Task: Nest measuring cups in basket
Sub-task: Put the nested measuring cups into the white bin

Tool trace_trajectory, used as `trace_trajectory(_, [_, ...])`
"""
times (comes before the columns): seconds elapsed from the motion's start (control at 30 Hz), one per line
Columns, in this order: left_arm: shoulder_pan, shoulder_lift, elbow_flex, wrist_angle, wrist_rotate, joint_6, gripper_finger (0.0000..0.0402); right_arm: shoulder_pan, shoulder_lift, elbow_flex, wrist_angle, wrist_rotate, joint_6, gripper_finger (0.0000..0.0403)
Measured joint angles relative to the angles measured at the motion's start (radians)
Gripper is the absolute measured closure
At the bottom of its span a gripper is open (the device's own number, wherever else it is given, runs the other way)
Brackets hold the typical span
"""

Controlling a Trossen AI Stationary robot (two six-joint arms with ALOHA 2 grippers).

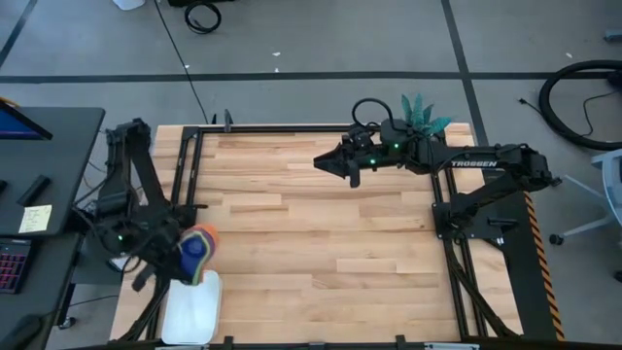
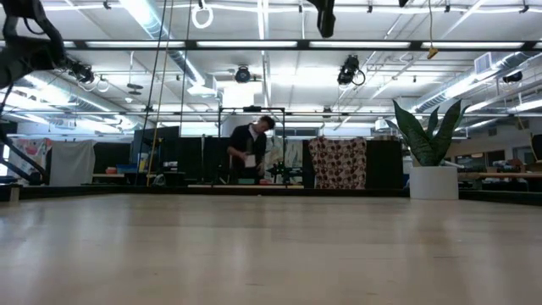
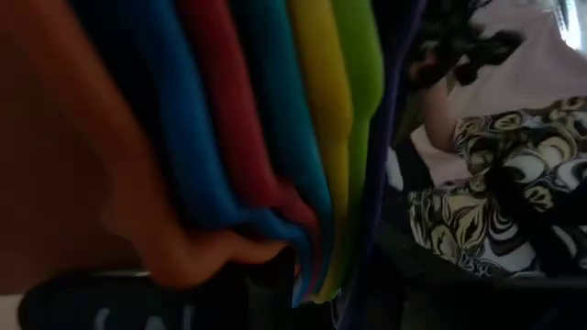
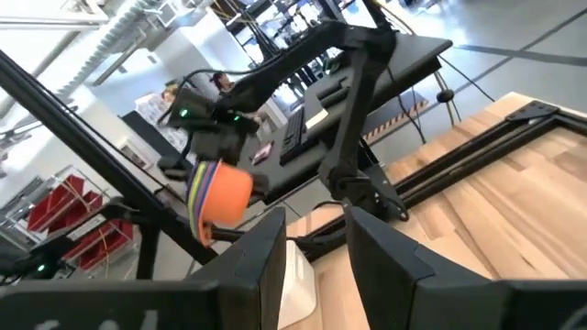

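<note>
Your left claw (image 1: 180, 255) is clamped on the nested stack of round plastic measuring cups (image 1: 198, 251), orange on the outside with dark blue, red, light blue, yellow and green rims layered inside it. In the left wrist view those coloured rims (image 3: 275, 137) fill most of the picture, pressed right up against the camera. The stack is held in the air, tipped on its side, above the left front corner of the pale wooden worktop (image 1: 321, 224). From the right wrist view you see the same stack (image 4: 220, 197) hanging from the left arm, clear of the surface.

Just below and in front of the stack lies the white shallow rectangular plastic basket (image 1: 192, 309) with rounded corners, flat at the front left edge of the worktop. The cups sit over its far end and are not yet inside it; the overhead view does not settle whether they touch its rim.

Your right claw (image 1: 328, 163) waits well apart, raised over the far middle of the worktop, its two dark fingers (image 4: 275, 266) only slightly open with nothing between them. Behind it, at the far right corner, stands a green leafy plant in a white pot (image 2: 433, 180). Beyond the worktop, a person (image 2: 250, 152) stands in the room.
</note>
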Motion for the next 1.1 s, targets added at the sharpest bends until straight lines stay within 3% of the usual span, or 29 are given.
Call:
trace_trajectory(0.13, [-0.023, -0.070, 0.000, -0.004, -0.108, 0.095, 0.0317, 0.012, 0.000, 0.000, 0.001, 0.000, 0.000, 0.0281])
trace_trajectory(0.33, [-0.061, -0.111, 0.001, -0.038, -0.171, 0.225, 0.0317, 0.034, 0.000, 0.000, 0.021, 0.000, 0.000, 0.0281])
trace_trajectory(0.5, [-0.096, -0.138, 0.001, -0.216, -0.228, 0.083, 0.0317, 0.048, 0.000, 0.000, 0.023, 0.000, 0.000, 0.0281])
trace_trajectory(0.63, [-0.130, -0.147, 0.000, -0.260, -0.263, 0.051, 0.0317, 0.053, 0.000, 0.000, 0.022, 0.000, 0.000, 0.0281])
trace_trajectory(0.8, [-0.123, -0.152, -0.035, -0.218, -0.255, 0.031, 0.0317, 0.053, 0.000, 0.000, 0.023, 0.000, 0.000, 0.0281])
trace_trajectory(0.97, [-0.119, -0.150, -0.130, -0.103, -0.228, -0.168, 0.0317, 0.053, 0.000, 0.000, 0.023, 0.000, 0.000, 0.0281])
trace_trajectory(1.1, [-0.119, -0.116, -0.205, 0.043, -0.358, -0.318, 0.0317, 0.053, 0.000, 0.000, 0.023, 0.000, -0.003, 0.0281])
